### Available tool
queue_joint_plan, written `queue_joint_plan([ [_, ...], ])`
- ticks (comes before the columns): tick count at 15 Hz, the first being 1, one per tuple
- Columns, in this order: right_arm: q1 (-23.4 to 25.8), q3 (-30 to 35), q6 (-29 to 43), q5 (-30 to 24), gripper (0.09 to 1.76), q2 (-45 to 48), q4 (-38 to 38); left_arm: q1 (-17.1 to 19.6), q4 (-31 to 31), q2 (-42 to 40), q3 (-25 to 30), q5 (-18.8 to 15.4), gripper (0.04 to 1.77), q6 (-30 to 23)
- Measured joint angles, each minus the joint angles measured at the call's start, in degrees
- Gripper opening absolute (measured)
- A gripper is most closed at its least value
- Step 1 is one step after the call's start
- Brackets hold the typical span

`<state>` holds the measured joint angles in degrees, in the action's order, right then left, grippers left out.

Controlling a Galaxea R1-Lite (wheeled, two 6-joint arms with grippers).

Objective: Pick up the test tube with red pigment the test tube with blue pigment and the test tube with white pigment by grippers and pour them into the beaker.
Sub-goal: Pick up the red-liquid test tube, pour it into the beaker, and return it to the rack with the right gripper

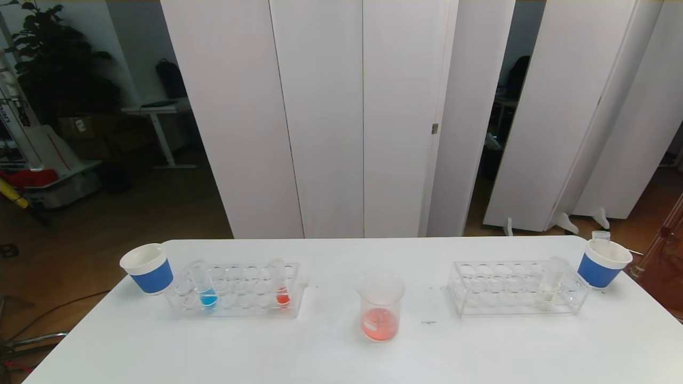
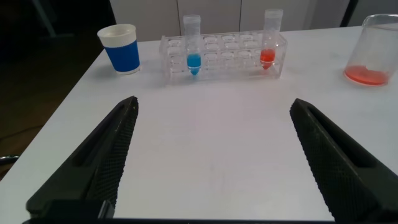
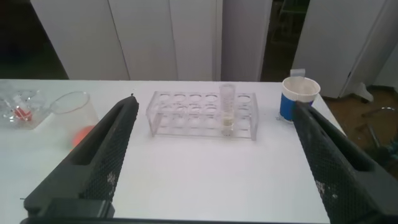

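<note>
The test tube with blue pigment (image 1: 205, 290) (image 2: 193, 51) and the test tube with red pigment (image 1: 280, 288) (image 2: 270, 45) stand upright in the clear left rack (image 1: 235, 292) (image 2: 224, 57). The test tube with white pigment (image 1: 552, 282) (image 3: 227, 112) stands in the right rack (image 1: 515, 289) (image 3: 199, 116). Between the racks sits the beaker (image 1: 380, 308) (image 2: 373, 53) (image 3: 76, 114), holding orange-red liquid. My left gripper (image 2: 214, 104) hovers open and empty over bare table short of the left rack. My right gripper (image 3: 214, 106) is open and empty, short of the right rack. Neither gripper shows in the head view.
A blue-and-white paper cup (image 1: 148, 268) (image 2: 121, 48) stands at the table's far left corner and another (image 1: 603, 263) (image 3: 298, 98) at the far right corner. White folding panels (image 1: 341, 117) rise behind the table (image 1: 341, 357).
</note>
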<state>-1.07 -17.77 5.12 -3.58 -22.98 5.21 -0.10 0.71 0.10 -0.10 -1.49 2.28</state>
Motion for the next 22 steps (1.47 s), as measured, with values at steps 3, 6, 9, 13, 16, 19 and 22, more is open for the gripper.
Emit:
queue_joint_plan([
  [3,0.30,3.89,1.13,0.09,1.75,9.23,-4.68,0.00,0.00,0.00,0.00,0.00,1.74,0.00],
  [6,0.69,9.57,1.02,-0.07,1.75,16.84,-5.25,0.00,-0.02,0.00,0.00,0.00,1.74,0.00],
  [9,0.83,13.68,0.20,0.11,1.75,21.22,-5.11,0.00,-0.02,0.00,0.00,0.00,1.74,-0.02],
  [13,0.85,15.65,-0.41,1.13,1.75,22.82,-4.33,0.00,0.00,0.00,0.00,0.01,1.74,0.00],
  [16,0.89,17.44,-2.82,3.10,1.75,22.98,-3.32,0.00,0.00,0.00,0.00,0.00,1.74,-0.02],
  [19,0.85,17.73,-3.36,4.27,1.75,23.00,-4.99,0.00,-0.02,0.00,0.00,0.00,1.74,0.00],
  [22,0.83,17.77,-3.36,4.29,1.75,23.03,-5.02,0.00,0.00,0.00,0.00,0.01,1.74,0.00],
])
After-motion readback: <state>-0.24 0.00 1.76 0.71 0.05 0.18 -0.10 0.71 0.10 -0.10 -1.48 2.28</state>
